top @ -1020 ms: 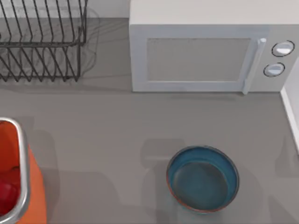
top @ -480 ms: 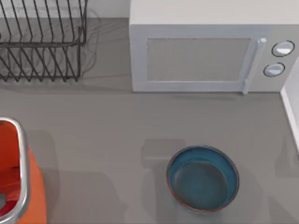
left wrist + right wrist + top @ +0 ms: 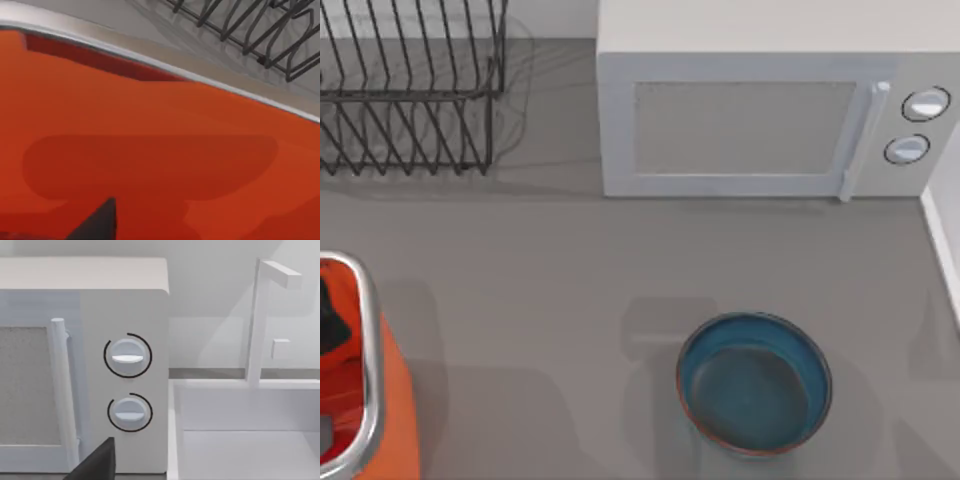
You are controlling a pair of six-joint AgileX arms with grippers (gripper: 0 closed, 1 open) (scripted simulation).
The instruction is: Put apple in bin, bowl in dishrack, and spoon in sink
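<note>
The bin (image 3: 360, 400) sits at 8 o'clock on the table, with the left gripper (image 3: 330, 315) inside its mouth; jaw state I cannot tell. Best to lift straight up, clear of the silver rim, then go for the bowl (image 3: 755, 385) at 5 o'clock.

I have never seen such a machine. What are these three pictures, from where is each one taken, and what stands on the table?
This is a simulated robot with two arms at a grey table. The top view looks down from above. It shows a white microwave, a wire dishrack at the far left, a blue bowl near the front, and an orange bin at the left edge. Something dark, probably the left gripper, is over the bin. The left wrist view comes from a camera on the left arm; it looks into the bin. The right wrist view, from the right arm, faces the microwave's two knobs and a white sink beside it. Nothing can be seen held.
</note>
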